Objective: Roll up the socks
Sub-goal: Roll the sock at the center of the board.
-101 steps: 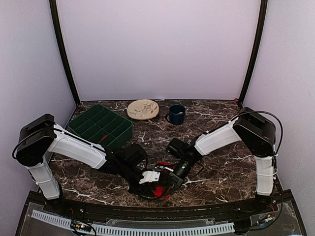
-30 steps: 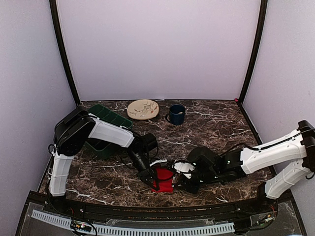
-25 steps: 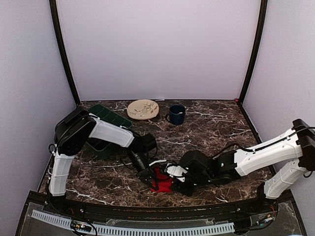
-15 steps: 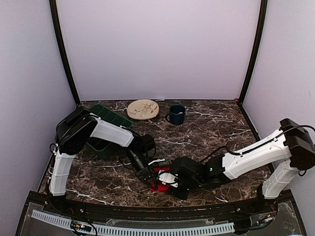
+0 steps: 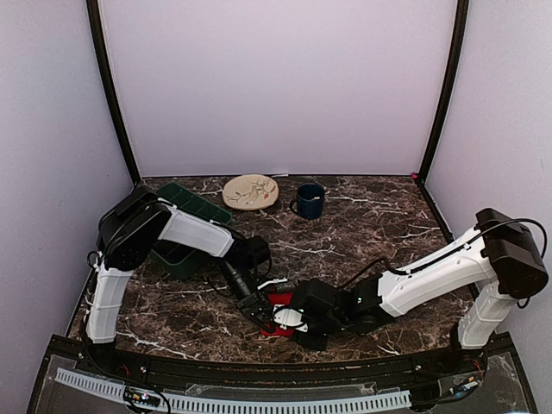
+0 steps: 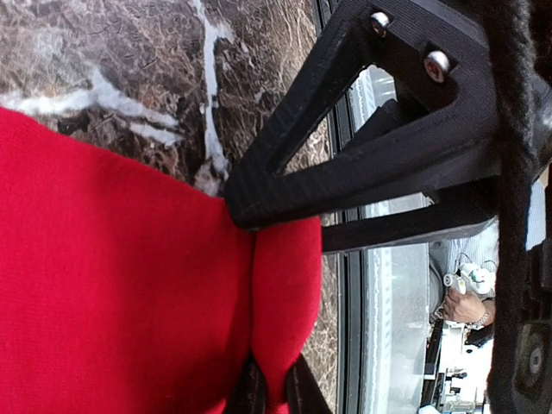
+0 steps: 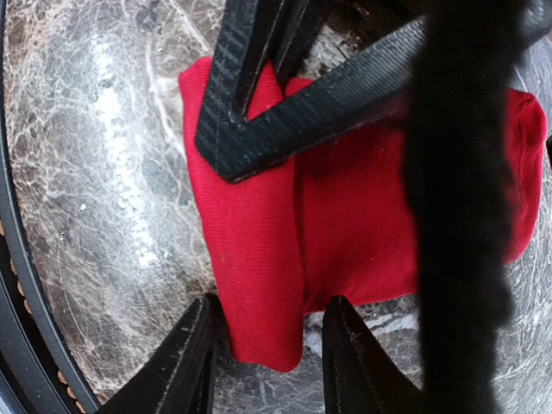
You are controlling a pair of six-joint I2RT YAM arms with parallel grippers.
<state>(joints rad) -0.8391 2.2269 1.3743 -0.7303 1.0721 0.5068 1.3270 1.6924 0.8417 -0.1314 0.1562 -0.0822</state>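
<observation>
- The dark marbled tabletop (image 5: 371,224) fills the floor of the pale-walled cell. Both arms cover the middle of its near edge.
- The right arm (image 5: 431,267) reaches low from the right side across to the centre front. The left arm (image 5: 185,231) slants down from the left to the same spot.
- A green bin (image 5: 194,205) stands at the back left, with most of it hidden behind the left arm.
- A cream plate (image 5: 250,191) and a dark blue mug (image 5: 310,199) stand near each other at the back, well apart from the arms.
- The socks (image 5: 278,301) lie at the centre front. From above, only red scraps show between the two claws.
- In the right wrist view the socks (image 7: 345,224) form a folded red block lying flat, partly crossed by a black cable. It is not clear whether this is one sock or two.
- The left claw (image 6: 250,297) pinches a creased edge of the red fabric (image 6: 112,285) between its fingertips. Both its fingers are cut off by the frame.
- The right claw (image 7: 211,233) has its jaws spread, straddling the near edge of the block. Whether they press on it cannot be told.
</observation>
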